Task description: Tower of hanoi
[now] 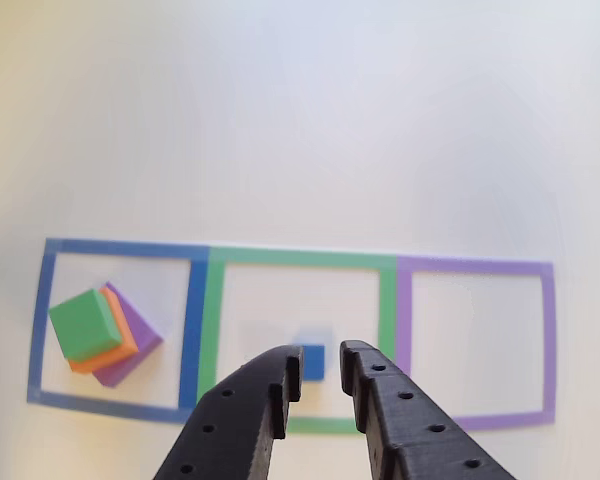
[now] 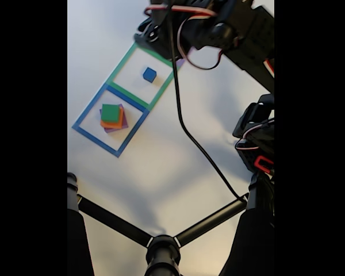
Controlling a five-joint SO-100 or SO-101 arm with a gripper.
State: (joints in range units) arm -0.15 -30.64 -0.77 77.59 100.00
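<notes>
In the other view, three of the tower's foam blocks are stacked inside the blue taped outline [image 1: 195,330] at the left: green [image 1: 84,324] on top, orange [image 1: 123,338] under it, and purple [image 1: 140,345] at the bottom. They are slightly twisted against each other. The small blue cube [image 1: 315,362] lies alone on the table in the green outline [image 1: 300,258]. My gripper [image 1: 321,374] hovers above that cube, open, with nothing between its fingers. The fixed view shows the stack [image 2: 111,115], the blue cube [image 2: 149,74] and the arm [image 2: 218,29] above the outlines.
A purple taped outline [image 1: 547,340] lies to the right of the green one. In the fixed view a black cable [image 2: 187,132] runs across the white table. Black stand rods [image 2: 161,247] cross the bottom, and dark hardware [image 2: 257,138] sits at the right.
</notes>
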